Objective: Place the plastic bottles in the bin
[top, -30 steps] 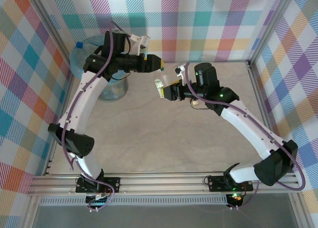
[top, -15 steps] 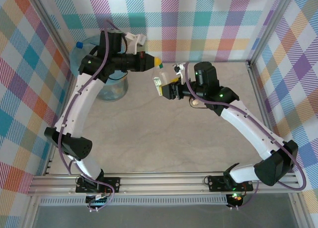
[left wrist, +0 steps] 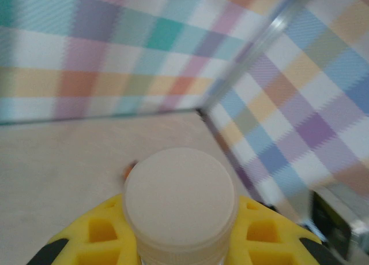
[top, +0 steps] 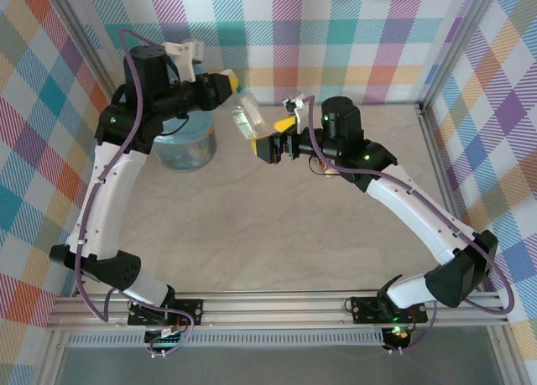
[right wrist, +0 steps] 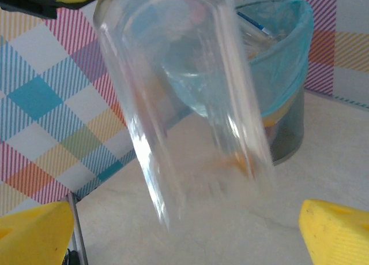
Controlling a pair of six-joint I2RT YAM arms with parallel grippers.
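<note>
Silver rail [top: 277, 305] along the bottom edge of the overhead view carries both arm bases, and the pale desk [top: 277, 226] runs up the frame from it. The right arm bends in from the lower right toward the upper middle. The right fingers [right wrist: 337, 233] stand wide apart: in the right wrist view their yellow tips sit in the two lower corners, and neither touches anything.

Just past them hangs the bottle [right wrist: 179, 103], clear, tilted and blurred, lifted off the desk. In the overhead view it slants at upper centre, between the two arms' ends and just right of the bin [top: 189, 150].

The bin stands on the desk at upper left, partly under the left arm, and is lined with a light-blue bag. In the right wrist view, some orange and yellow shows low inside it, too blurred to name.

Higher in the frame, the left fingers [left wrist: 265, 233] are closed on the bottle's top end. In the left wrist view their yellow tips press in on both sides just below its cream cap [left wrist: 180, 201].

Behind everything rises the pastel checked wall [top: 336, 33].
</note>
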